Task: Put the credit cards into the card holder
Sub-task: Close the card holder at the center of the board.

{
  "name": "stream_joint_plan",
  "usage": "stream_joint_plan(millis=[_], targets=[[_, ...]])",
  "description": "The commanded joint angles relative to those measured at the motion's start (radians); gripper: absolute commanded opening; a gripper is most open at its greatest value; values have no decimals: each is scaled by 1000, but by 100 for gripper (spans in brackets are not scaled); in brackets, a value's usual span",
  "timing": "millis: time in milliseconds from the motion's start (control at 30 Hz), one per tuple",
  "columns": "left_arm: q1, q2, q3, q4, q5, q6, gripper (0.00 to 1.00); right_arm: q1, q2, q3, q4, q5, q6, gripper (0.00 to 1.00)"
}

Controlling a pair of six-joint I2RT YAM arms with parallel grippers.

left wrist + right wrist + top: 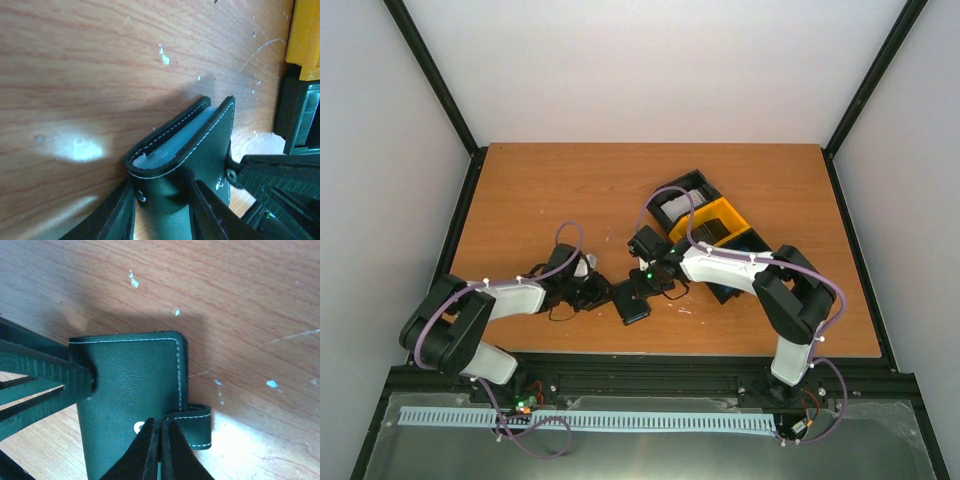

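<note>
Left gripper [161, 187] is down on the table [550, 190], jaws narrowed, with the card holder [130, 385] standing between them at its 3 o'clock in the overhead view; one finger [202, 205] lies on the cover, though a firm clamp I can't call. Right gripper [160, 422] sits at the holder's 1 o'clock, fingers pressed tight together, tips pinching the free end of the clasp tab [197, 426]. Holder's black, white-stitched, folded over, with pale blue credit cards [180, 137] showing between its covers. Black-and-yellow tray [715, 215] lies farther out, around 1 o'clock from the holder.
</note>
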Motion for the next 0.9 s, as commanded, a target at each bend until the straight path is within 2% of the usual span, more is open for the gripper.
stream_joint_plan(millis=[0,233,500,767,867], targets=[[-12,57,39,-19,-32,19,29,-1,-34,-14,44,-41,20,3],[-26,94,80,-64,-64,35,28,-1,-26,-17,53,-70,18,3],[-26,97,87,-78,-74,38,28,-1,-12,12,-22,32,-4,3],[-26,110,97,-80,-75,41,28,1,-7,22,-49,54,-28,3],[-27,114,100,-80,-73,43,28,2,-2,18,-30,18,-38,3]])
